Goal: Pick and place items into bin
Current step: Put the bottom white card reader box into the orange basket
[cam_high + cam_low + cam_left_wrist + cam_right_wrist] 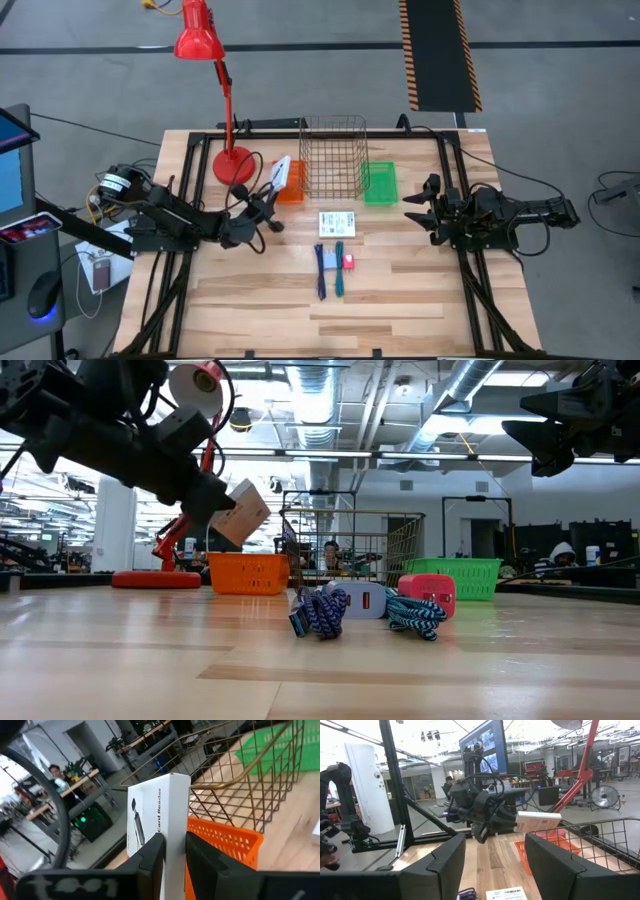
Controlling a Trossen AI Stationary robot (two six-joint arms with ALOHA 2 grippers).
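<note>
My left gripper (264, 200) is shut on a white printed box (281, 171), lettered "Card Reader" (160, 810), held in the air by the small orange bin (290, 191). On the table lie a flat white card (337, 222), a blue braided cable (320, 270), a teal braided cable (339, 270), a pink-red block (349, 261) and a blue-grey block (365, 600). My right gripper (422, 211) is open and empty, raised at the table's right, and its two fingers show wide apart in its wrist view (492, 865). My left gripper pinches the box's near end (172, 851) between its two fingers, one on each broad face. The fingers come from the table's left, about level. The box sticks out past the fingertips, tilted (240, 512), lifted clear above the orange bin's left edge (247, 572).
A tall wire basket (333, 155) stands at the far middle, between the orange bin and a green bin (380, 183). A red desk lamp (232, 160) stands at the far left. People sit in the room beyond the table.
</note>
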